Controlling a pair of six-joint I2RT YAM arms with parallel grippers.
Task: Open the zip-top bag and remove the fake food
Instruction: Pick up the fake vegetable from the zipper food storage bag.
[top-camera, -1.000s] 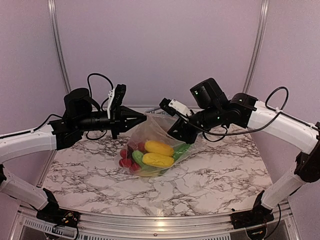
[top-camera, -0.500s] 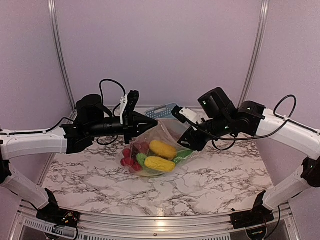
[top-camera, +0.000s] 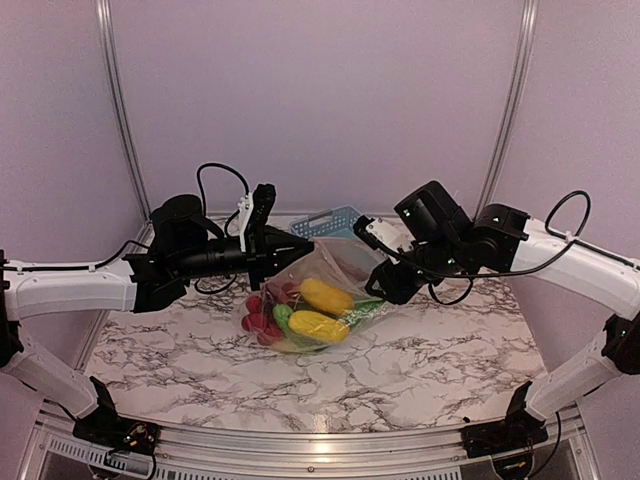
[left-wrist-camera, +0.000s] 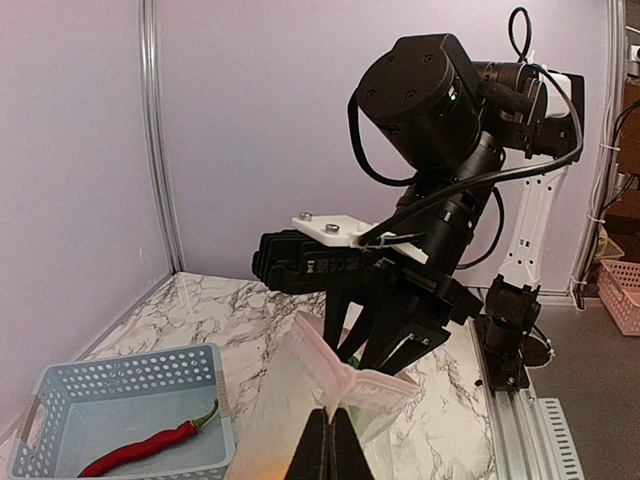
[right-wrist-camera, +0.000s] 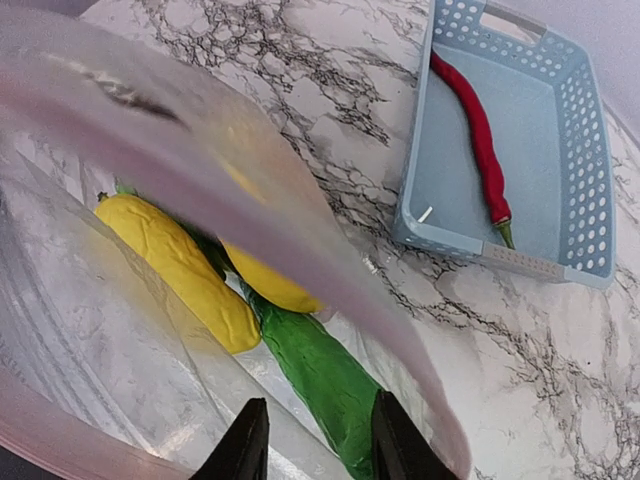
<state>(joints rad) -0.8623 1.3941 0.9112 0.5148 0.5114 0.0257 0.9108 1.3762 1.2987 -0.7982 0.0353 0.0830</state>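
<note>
The left gripper (left-wrist-camera: 331, 435) has its jaws pressed together on the pink zip strip (left-wrist-camera: 322, 362) of the zip-top bag (top-camera: 325, 275). It holds that edge up above the tabletop (top-camera: 430, 350), and the bag's belly appears to rest on the marble. The right gripper (right-wrist-camera: 318, 440) is nearer the fake food (top-camera: 312, 312); its jaws stand apart, clamped on nothing, at the bag's right side. From the right wrist, the green cucumber (right-wrist-camera: 318, 378) lies straight ahead of them. Its long axis runs away up-left beside the yellow corn (right-wrist-camera: 180, 265). Whether plastic film lies between jaws and food, I cannot tell.
</note>
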